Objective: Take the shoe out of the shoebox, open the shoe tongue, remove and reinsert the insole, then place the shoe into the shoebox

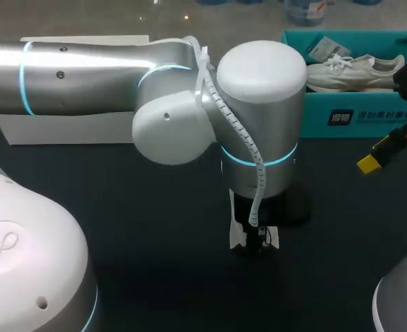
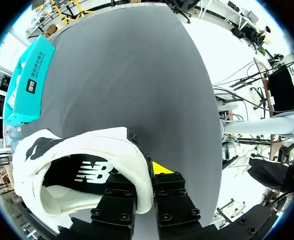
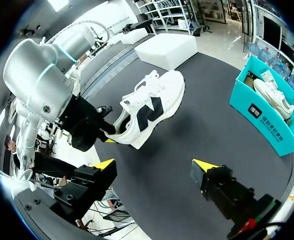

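Left wrist view: left gripper pinches shoe by its heel; right gripper spread.

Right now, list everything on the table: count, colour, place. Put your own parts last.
white and black shoe: one, white with black side markings, mid-table, heel collar held by the left gripper.
shoebox: one, teal, open, at the table's far right.
white shoe: one, off-white with laces, lying inside the shoebox.
white box: one, white, at the table's far left, partly behind my left arm.
table: one, dark grey, under everything.
left gripper: one, black with yellow tips, shut on the shoe's heel collar, one finger inside the shoe.
right gripper: one, black with yellow tips, open and holding nothing, above the table's right side.
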{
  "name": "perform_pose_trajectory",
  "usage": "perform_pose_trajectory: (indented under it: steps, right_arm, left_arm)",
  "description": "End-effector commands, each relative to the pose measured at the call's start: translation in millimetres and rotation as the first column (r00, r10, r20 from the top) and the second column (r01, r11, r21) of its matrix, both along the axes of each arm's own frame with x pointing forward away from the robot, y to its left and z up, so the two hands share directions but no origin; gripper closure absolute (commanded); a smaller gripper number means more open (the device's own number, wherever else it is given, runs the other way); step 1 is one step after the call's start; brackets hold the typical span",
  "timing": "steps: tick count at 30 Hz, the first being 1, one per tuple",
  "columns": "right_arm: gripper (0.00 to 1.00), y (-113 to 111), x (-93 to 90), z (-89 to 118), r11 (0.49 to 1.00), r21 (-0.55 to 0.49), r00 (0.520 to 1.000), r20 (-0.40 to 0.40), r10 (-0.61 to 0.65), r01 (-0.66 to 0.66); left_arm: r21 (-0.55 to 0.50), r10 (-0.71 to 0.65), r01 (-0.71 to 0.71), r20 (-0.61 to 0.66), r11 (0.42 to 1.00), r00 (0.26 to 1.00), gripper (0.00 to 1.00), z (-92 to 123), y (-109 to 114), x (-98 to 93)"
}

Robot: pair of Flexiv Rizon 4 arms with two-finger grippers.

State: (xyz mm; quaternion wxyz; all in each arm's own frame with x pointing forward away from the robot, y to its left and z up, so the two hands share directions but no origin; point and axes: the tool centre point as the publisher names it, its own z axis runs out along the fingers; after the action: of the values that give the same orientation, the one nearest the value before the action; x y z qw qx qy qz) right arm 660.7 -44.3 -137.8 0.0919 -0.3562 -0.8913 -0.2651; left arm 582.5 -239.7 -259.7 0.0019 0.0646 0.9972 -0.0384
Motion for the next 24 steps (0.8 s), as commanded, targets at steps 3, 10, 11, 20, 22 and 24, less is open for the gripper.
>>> perform_pose_trajectory:
  steps: [3,10,11,20,22,24]
  right_arm:
    - [0.00,0.8,1.9,-0.6,1.000,-0.003,1.000,-0.004,0.001,-0.001]
    - [0.00,0.8,1.9,-0.6,1.000,-0.003,1.000,-0.004,0.001,-0.001]
    - [0.00,0.8,1.9,-0.6,1.000,-0.003,1.000,-0.004,0.001,-0.001]
    - [0.00,0.8,1.9,-0.6,1.000,-0.003,1.000,-0.004,0.001,-0.001]
    - [0.00,0.8,1.9,-0.6,1.000,-0.003,1.000,-0.004,0.001,-0.001]
    - [0.00,0.8,1.9,-0.6,1.000,-0.003,1.000,-0.004,0.001,-0.001]
  left_arm:
    - [-0.013,-0.007,0.007,0.035,1.000,0.999,1.00,40.3,19.0,-3.0]
    - [-0.013,-0.007,0.007,0.035,1.000,0.999,1.00,40.3,19.0,-3.0]
    - [-0.013,-0.007,0.007,0.035,1.000,0.999,1.00,40.3,19.0,-3.0]
    - [-0.013,-0.007,0.007,0.035,1.000,0.999,1.00,40.3,19.0,-3.0]
    - [-0.006,0.007,-0.007,0.040,1.000,0.999,1.00,40.2,22.3,4.3]
    - [-0.002,-0.003,0.003,0.006,1.000,1.000,1.00,40.8,30.9,20.4]
